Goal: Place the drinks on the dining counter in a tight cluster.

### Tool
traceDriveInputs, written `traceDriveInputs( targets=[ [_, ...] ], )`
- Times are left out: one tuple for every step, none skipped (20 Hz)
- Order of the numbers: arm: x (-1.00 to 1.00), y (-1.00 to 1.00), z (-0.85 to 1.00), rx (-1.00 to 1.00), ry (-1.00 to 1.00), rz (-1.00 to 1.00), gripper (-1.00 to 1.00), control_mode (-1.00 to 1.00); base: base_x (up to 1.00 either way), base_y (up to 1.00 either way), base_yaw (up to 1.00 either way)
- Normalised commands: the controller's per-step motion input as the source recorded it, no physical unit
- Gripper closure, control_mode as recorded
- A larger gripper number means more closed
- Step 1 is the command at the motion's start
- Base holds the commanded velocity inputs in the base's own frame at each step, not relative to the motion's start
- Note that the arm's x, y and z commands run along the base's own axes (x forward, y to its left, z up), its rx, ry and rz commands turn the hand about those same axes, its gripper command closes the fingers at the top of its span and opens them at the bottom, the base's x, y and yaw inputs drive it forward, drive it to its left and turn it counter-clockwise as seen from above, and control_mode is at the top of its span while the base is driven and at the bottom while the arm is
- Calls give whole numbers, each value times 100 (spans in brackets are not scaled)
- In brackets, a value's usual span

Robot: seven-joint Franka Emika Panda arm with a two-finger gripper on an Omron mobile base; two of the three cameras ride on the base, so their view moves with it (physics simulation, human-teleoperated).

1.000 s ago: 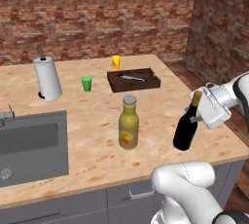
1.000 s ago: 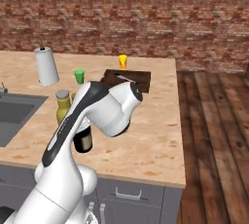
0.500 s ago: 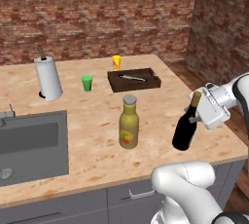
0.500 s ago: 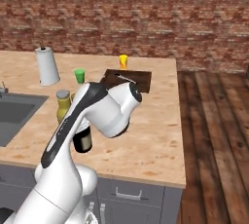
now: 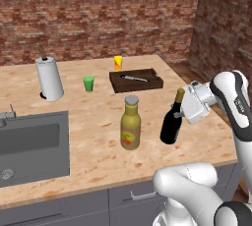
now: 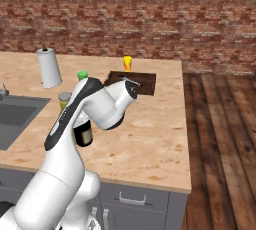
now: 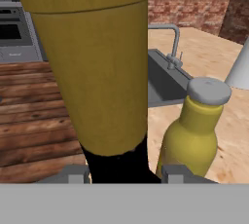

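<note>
Looking over the arm from the left base view, you see the gripper (image 5: 183,109) clamped just below the tan neck of the dark wine bottle (image 5: 172,124), which stands upright with its base at the dining counter (image 5: 98,146); whether the base actually rests on the wood or hangs a hair above it, you cannot tell from here. Your hand view confirms the grip: the tan neck of the wine bottle (image 7: 97,72) runs up the middle above the two fingers (image 7: 73,173), closed against the black glass below it on either side.

Just to the left of the held bottle, near but not touching, stands the yellow-olive bottle (image 5: 131,124) with its grey cap and red-yellow label, upright on the counter. In your hand view it (image 7: 194,130) sits just past the wine bottle, with the sink (image 7: 165,84) and its faucet behind it.

Further back on the counter you have a dark tray (image 5: 136,80) with a utensil lying in it, a small yellow-orange cup (image 5: 118,62) beyond the tray, a small green cup (image 5: 88,83) to the tray's left, and a paper towel roll (image 5: 48,78) upright near the sink's (image 5: 29,144) far corner.

From the right base view the arm covers most of both bottles; only the wine bottle's (image 6: 83,134) lower body and the yellow-olive bottle's cap (image 6: 64,97) peek out.
</note>
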Motion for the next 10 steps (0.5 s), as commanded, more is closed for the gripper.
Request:
traceDriveInputs(
  targets=[
    [64, 0, -25, 0, 0, 0, 100, -100, 0, 0, 0],
    [61, -3, -11, 0, 0, 0, 100, -100, 0, 0, 0],
    [53, -9, -7, 0, 0, 0, 100, -100, 0, 0, 0],
    [47, -16, -6, 0, 1, 0, 100, -100, 0, 0, 0],
    [40, -20, -3, 0, 0, 5, 100, -100, 0, 0, 0],
    [37, -11, -3, 0, 0, 3, 100, -100, 0, 0, 0],
    [36, -1, -4, 0, 0, 2, 100, -100, 0, 0, 0],
    [39, -2, -16, 0, 0, 1, 100, -100, 0, 0, 0],
    [37, 0, -24, -1, 0, 0, 100, -100, 0, 0, 0],
    [36, 0, -29, -2, 0, 0, 100, -100, 0, 0, 0]
  ],
)
